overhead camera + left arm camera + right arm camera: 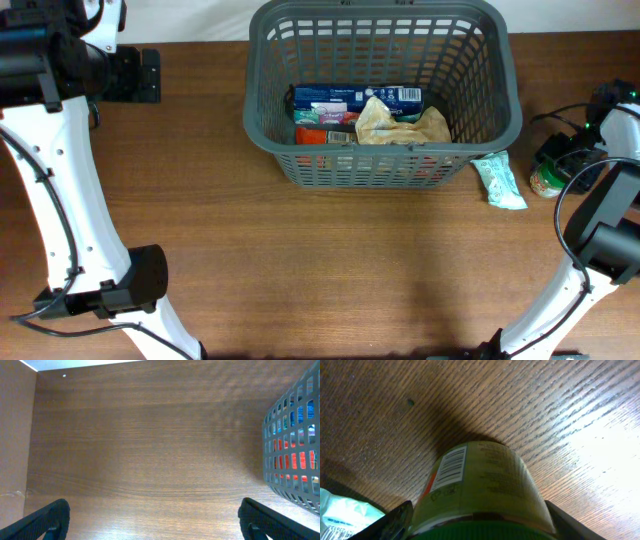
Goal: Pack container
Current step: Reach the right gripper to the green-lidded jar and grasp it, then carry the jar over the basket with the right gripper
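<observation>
The dark grey basket [380, 95] stands at the back middle of the table. It holds a blue box [355, 98], a crumpled tan bag [400, 125] and red and green packs. Its lattice wall shows at the right of the left wrist view [295, 450]. My right gripper [480, 527] has a finger against each side of a jar with a green lid [480, 485], which stands on the table to the right of the basket [547, 178]. My left gripper [155, 525] is open and empty over bare wood, left of the basket [150, 75].
A mint-green packet [498, 182] lies on the table between the basket's right corner and the jar; its corner shows in the right wrist view [345, 512]. Black cables [560, 115] run at the far right edge.
</observation>
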{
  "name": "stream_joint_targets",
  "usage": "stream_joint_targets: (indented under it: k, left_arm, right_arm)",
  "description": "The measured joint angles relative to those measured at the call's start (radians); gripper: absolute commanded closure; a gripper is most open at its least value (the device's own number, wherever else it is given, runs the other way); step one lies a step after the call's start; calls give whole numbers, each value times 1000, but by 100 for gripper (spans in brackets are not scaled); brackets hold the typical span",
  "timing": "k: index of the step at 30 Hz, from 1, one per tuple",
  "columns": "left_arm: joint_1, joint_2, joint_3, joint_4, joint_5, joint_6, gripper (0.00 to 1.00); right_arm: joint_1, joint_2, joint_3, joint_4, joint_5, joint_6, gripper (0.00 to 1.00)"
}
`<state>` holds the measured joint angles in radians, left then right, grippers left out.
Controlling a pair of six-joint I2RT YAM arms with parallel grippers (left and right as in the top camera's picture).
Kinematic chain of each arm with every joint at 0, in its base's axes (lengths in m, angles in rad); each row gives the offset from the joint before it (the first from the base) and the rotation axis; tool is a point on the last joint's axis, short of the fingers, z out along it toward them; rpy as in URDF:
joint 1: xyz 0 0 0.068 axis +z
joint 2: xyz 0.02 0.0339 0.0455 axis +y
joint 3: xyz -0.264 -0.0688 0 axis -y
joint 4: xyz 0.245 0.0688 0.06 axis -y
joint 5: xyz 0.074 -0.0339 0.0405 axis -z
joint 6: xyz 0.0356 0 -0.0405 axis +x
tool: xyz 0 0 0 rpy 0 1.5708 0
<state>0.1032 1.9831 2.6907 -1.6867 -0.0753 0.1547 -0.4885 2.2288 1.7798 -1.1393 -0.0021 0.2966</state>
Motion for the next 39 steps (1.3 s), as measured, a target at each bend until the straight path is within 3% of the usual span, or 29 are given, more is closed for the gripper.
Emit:
stream_joint_targets:
  k: [3, 4, 9, 15, 22, 25, 33, 39]
  left_arm:
    - [0, 0, 0, 0, 0, 0, 1]
    - [0, 0, 0, 0, 0, 0, 1]
    - [0, 0, 0, 0, 0, 0, 1]
    - [0, 0, 0, 0, 0, 0, 1]
    - [0, 0, 0, 0, 0, 0, 1]
    - [0, 0, 0, 0, 0, 0, 1]
    - [0, 0, 0, 0, 1, -1, 1]
    - [0, 0, -1, 0, 0, -3, 1]
  right_arm:
    - [0, 0, 0, 0, 0, -1, 30]
    - [0, 0, 0, 0, 0, -1, 36]
    - [0, 0, 0, 0, 0, -3, 44]
    - [0, -1, 1, 0, 4, -6, 67]
    - [0, -2, 4, -6, -18, -5, 79]
    - [0, -2, 22, -30, -52, -5, 79]
    - [0, -82, 369, -199, -213, -21, 84]
    - [43, -279, 663, -310, -308, -62, 90]
